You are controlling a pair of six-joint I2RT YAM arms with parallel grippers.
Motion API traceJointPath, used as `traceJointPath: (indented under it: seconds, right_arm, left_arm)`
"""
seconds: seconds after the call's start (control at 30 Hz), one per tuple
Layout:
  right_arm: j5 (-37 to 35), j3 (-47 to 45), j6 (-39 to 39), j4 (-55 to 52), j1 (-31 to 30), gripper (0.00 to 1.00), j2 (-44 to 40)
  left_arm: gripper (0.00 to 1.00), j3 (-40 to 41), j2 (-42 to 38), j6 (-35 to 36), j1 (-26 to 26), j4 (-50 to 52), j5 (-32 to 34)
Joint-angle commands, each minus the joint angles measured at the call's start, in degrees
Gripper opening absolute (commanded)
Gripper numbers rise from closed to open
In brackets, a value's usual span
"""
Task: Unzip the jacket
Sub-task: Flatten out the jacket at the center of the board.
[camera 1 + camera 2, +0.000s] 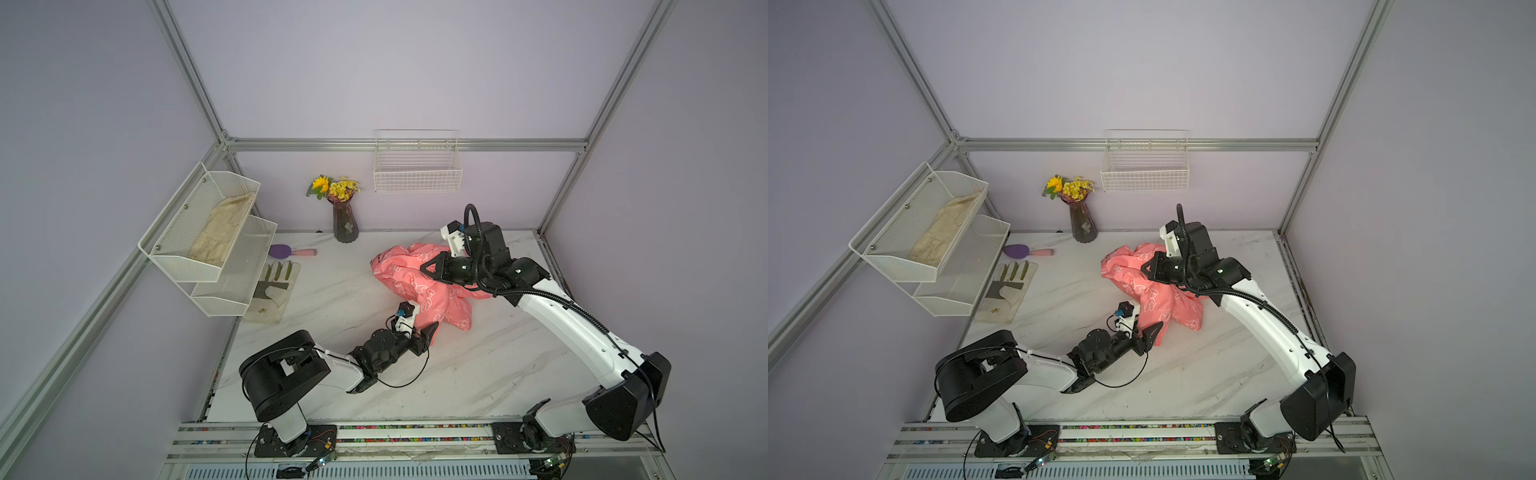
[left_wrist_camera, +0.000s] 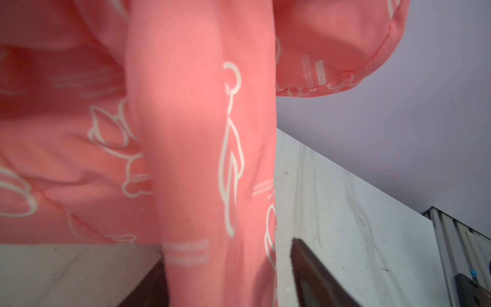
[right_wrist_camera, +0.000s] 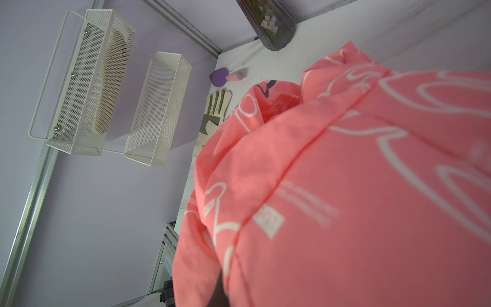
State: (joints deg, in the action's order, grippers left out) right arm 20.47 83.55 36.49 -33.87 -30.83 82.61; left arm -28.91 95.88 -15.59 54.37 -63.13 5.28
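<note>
Jacket (image 1: 415,286) sat bunched mid-way across the table (image 1: 332,374), and we saw its long axis run from the far side toward the near edge! Right gripper (image 1: 424,268) pinched the raised far folds; left gripper (image 1: 433,333) stood spread astride the near fold. Collar end? We couldn't tell.

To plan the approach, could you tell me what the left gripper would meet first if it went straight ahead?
The jacket: a fold of it lies between the jaws of the left gripper, so it would likely press into that cloth at once.
</note>
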Motion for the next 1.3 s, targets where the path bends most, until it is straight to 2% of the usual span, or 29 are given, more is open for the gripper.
traceJointPath:
  seconds: [0.0,0.07,0.17,0.27,0.3,0.4,0.5,0.53,0.57,0.77,0.87,1.07,1.27]
  right_arm:
    - [-0.09,0.18,0.6,4.08,0.59,0.0,-1.54]
    - [-0.69,-0.05,0.6,3.81,1.56,0.0,-1.0]
    - [-0.5,-0.57,0.3,3.43,3.49,0.0,-0.09]
    - [-1.56,-2.06,-0.92,2.26,4.48,0.03,0.83]
    - [-1.42,-2.75,-1.57,1.75,4.55,0.11,1.1]
    - [1.3,-5.61,-3.63,-0.79,4.56,0.52,2.16]
    - [0.03,-12.04,-5.11,-2.25,4.55,0.7,-1.2]
    - [-0.88,-15.08,-4.66,-1.61,4.54,0.88,-3.56]
    - [-1.94,-17.94,-3.83,-0.97,4.51,0.97,-6.77]
    - [-9.32,-31.77,5.15,-1.73,4.54,0.97,-20.39]
    - [-14.5,-36.95,10.41,-2.06,5.67,0.97,-24.5]
    - [-14.01,-37.65,19.38,1.49,11.62,0.97,-22.52]
    - [-9.53,-38.87,35.35,10.14,16.74,0.97,-19.52]
  left_arm:
    - [0.29,-2.91,0.92,1.7,-0.08,-2.32,-9.47]
    - [0.16,-2.31,0.31,1.8,-0.14,-2.22,-10.33]
    - [0.03,0.04,-2.51,2.01,-0.12,0.13,-8.09]
    - [0.0,1.63,-7.26,2.32,-0.11,9.13,-4.25]
    - [0.0,1.67,-8.78,2.32,-0.1,13.09,-3.17]
    - [0.0,1.25,-14.16,2.57,-0.12,27.0,-0.34]
    - [0.0,1.82,-20.45,0.07,-0.19,38.5,4.77]
    - [0.0,2.53,-22.02,-0.58,-0.11,40.71,6.44]
    - [0.0,3.16,-23.34,-1.65,-0.18,42.73,7.85]
    - [0.0,3.92,-28.09,-5.86,-0.14,52.45,12.75]
    - [0.0,3.6,-29.74,-6.76,-0.13,54.92,13.74]
    - [0.0,3.21,-32.91,-8.02,-0.1,59.07,15.48]
    - [0.0,4.95,-38.97,-9.66,-0.1,62.22,18.55]
